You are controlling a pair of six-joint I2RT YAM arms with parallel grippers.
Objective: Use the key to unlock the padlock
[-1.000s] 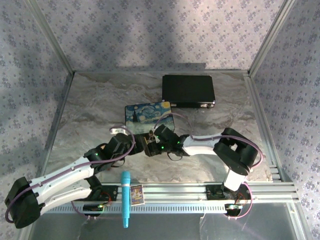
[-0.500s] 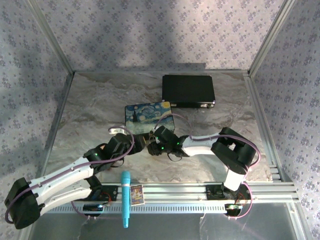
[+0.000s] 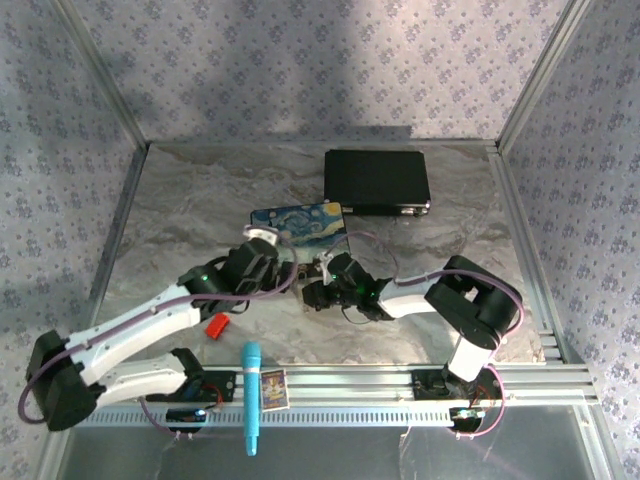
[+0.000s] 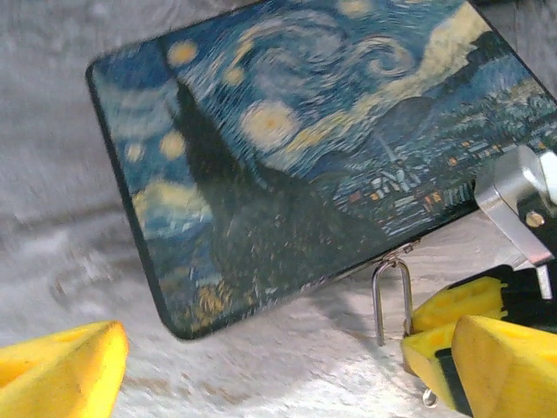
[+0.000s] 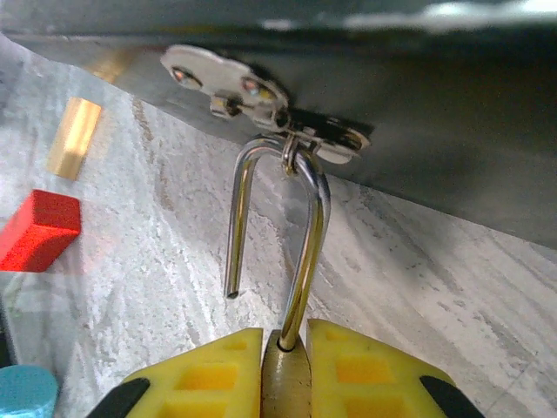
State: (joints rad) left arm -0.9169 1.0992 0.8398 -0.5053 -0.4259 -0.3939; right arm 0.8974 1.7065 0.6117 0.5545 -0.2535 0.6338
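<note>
Nearest, the right tool [image 5: 285, 348] is clamped on the padlock [image 5: 284, 383], just before the painted box [image 4: 287, 148]. One leg of its shackle [image 5: 315, 228] hangs free, so unlocking looks done. The shackle is not yet unhooked from the box's clasp [image 5: 228, 80]. The left tool [image 3: 272, 268] stands wide open beside the box.

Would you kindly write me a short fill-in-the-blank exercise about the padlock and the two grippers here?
1. The right gripper is shut on the padlock with ____ pads.
2. Its shackle stands ____ (open/closed).
3. The left gripper stands ____ (open/shut) before the painted box.
4. A ____ block lies near the tan block.
Missing words: yellow; open; open; red.
</note>
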